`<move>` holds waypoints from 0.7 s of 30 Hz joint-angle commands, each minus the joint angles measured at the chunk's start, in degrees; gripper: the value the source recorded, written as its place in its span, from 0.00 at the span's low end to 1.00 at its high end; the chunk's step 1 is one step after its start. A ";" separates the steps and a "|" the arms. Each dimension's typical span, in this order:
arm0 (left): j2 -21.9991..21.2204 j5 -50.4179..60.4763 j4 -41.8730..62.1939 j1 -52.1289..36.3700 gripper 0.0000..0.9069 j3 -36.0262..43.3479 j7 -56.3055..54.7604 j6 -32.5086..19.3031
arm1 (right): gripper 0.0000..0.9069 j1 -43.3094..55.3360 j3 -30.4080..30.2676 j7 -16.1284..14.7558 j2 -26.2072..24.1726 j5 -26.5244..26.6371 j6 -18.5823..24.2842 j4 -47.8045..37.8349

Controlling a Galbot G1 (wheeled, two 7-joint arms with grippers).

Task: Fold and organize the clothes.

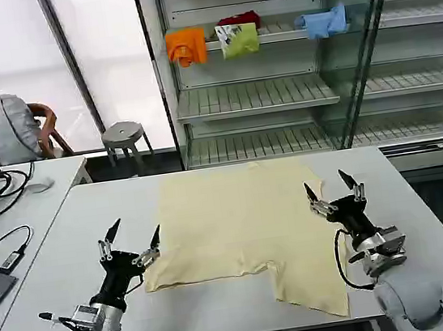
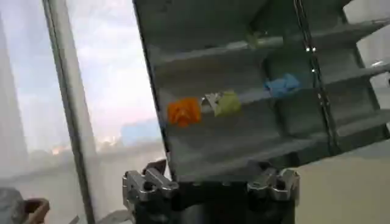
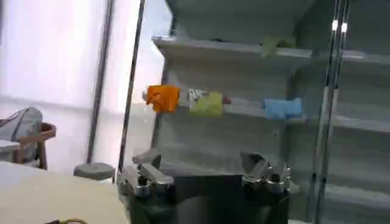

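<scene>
The T-shirt (image 1: pixel 246 231) is lying spread flat across the table (image 1: pixel 424 212) middle, reaching its near edge. The left gripper (image 1: pixel 134 242) and right gripper (image 1: pixel 333 190) are flanking it, both spread wide and holding nothing. Pinching one thin layer risks dragging layers apart.

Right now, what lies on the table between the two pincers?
In the head view, the cream-yellow T-shirt lies spread between the left pincer and the right pincer, both open, on the table.
</scene>
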 commanded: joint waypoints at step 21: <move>1.00 -12.51 -3.57 8.37 1.00 -1.85 -10.13 27.00 | 1.00 -33.71 3.98 2.89 1.58 -2.58 -10.42 14.37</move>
